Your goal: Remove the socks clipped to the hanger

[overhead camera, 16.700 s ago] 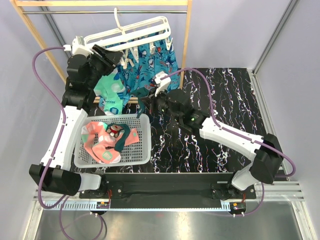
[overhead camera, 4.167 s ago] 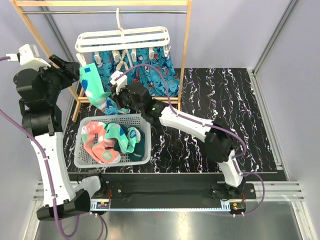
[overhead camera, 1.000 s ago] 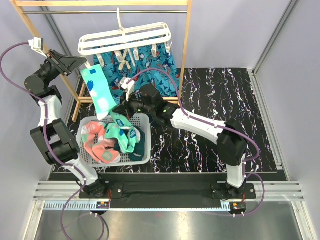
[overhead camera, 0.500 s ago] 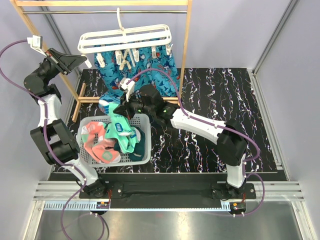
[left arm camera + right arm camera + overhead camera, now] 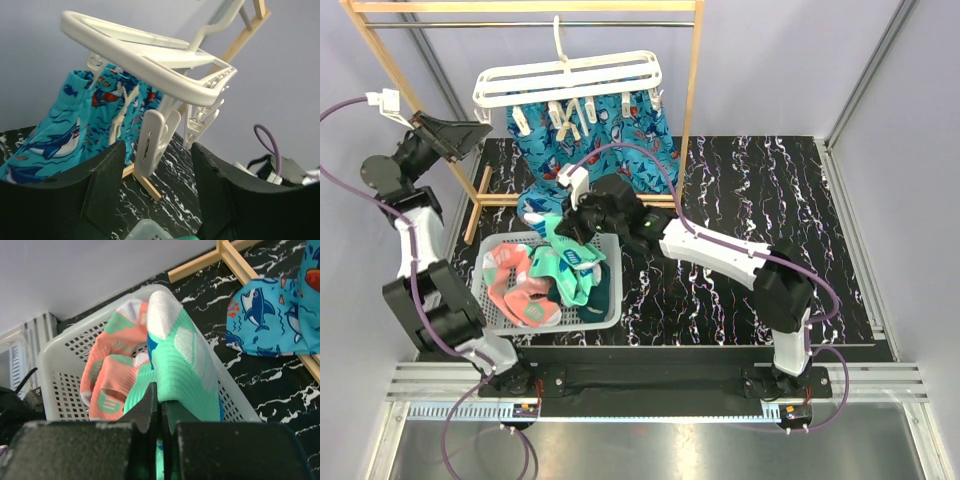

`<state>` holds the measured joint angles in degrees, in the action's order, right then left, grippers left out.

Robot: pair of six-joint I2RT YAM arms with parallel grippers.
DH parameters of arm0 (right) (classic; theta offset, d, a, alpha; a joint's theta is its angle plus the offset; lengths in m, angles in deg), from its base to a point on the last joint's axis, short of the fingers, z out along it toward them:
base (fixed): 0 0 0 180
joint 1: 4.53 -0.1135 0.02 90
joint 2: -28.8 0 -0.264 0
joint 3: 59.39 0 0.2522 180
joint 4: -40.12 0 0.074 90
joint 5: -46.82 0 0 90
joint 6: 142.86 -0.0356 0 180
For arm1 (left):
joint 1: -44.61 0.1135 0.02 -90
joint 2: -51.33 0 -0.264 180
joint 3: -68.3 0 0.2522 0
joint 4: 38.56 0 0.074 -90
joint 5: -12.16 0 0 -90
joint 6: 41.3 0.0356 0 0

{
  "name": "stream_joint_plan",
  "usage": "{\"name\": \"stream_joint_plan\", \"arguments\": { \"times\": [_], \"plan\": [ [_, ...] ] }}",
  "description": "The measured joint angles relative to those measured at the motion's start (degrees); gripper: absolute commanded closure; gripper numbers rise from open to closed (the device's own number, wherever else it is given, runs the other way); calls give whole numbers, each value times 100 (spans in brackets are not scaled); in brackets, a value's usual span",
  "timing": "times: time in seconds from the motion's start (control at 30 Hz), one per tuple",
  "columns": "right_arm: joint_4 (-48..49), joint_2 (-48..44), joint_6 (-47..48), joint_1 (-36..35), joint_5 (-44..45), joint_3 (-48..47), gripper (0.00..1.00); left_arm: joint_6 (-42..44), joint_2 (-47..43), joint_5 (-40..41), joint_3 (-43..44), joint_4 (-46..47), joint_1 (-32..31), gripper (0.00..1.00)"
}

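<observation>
**Last-looking sock over basket; release is next**

Step in hand: drop-off. R end effector point(image 5: 161, 392) is pinched shut on the cuff of a mint green sock point(image 5: 182, 360), which hangs over the far rim of the white mesh basket point(image 5: 62, 385). Other socks point(image 5: 525, 285) (pink, mint, dark teal) lie piled inside.

The hanger point(image 5: 150, 62) hangs from the wooden rack point(image 5: 692, 80). The clips point(image 5: 152, 142) in view dangle bare. Only the blue patterned cloth point(image 5: 65, 135) hangs there, and it isn't a sock. Clips behind the cloth can't be checked, so the task is prob. near done but not confirmed.

Next move, as I judge it: bring the R wrist a bit more over the basket's middle, then open the jaws so the sock falls in and doesn't drape on the rim or slide to the surface point(image 5: 770, 200).

Pose:
- R arm: stretched far across to the left, wrist low over the basket's far edge.
- L arm: reared up high at the left.
- L end effector point(image 5: 157, 165): points at the hanger's near end, jaws well apart, a bare hanger clip between them but not touching.
</observation>
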<state>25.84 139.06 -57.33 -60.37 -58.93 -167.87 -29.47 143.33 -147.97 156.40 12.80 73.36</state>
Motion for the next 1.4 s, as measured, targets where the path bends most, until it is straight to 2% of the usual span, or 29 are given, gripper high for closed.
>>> {"name": "stream_joint_plan", "arguments": {
  "times": [0.13,0.27,0.37,0.4,0.43,0.5,0.57,0.6,0.63,0.7,0.73,0.77,0.87,1.03,1.23,1.33,1.4],
  "plan": [
    [-120,85,9,-225,317,28,100,1370,-793,509,-295,-1725,334,37],
    [-173,433,-155,-586,481,22,97,2485,-1384,1394,-297,-3530,636,34],
    [-289,809,-341,-892,579,-24,81,3086,-1637,2282,-273,-4990,721,34],
    [-334,907,-389,-966,584,-44,74,3228,-1674,2498,-273,-5392,721,34],
    [-407,1003,-459,-1051,599,-52,63,3353,-1696,2697,-275,-5746,721,33],
    [-638,1097,-586,-1174,704,-46,54,3606,-1744,3123,-275,-6437,719,31],
    [-802,1073,-608,-1202,852,-39,33,3823,-1840,3486,-275,-7007,717,29],
    [-835,1021,-590,-1196,938,-7,26,3928,-1923,3670,-275,-7265,717,26],
    [-868,922,-551,-1180,1034,66,22,4011,-2017,3799,-275,-7475,717,19],
    [-946,586,-446,-1147,1187,284,7,4118,-2245,3941,-275,-7748,710,13],
    [-992,409,-385,-1139,1237,378,1,4135,-2358,3980,-275,-7842,682,7],
    [-1086,168,-348,-1128,1333,470,0,4159,-2470,4002,-275,-7934,627,1],
    [-1438,-616,-282,-1117,1528,557,0,4227,-2706,4048,-267,-8157,308,1],
    [-1893,-2092,-496,-1117,1937,710,0,4586,-2983,4428,-142,-8714,-575,1],
    [-2218,-3928,-1220,-1115,2726,1565,0,5123,-3639,4854,81,-8985,-1591,1],
    [-2538,-4426,-1650,-1113,3132,1840,0,5160,-4000,4719,11,-8738,-2330,1],
    [-2726,-4553,-1836,-1113,3348,1882,0,5191,-4164,4662,-127,-8540,-3056,1]
  ]
}}
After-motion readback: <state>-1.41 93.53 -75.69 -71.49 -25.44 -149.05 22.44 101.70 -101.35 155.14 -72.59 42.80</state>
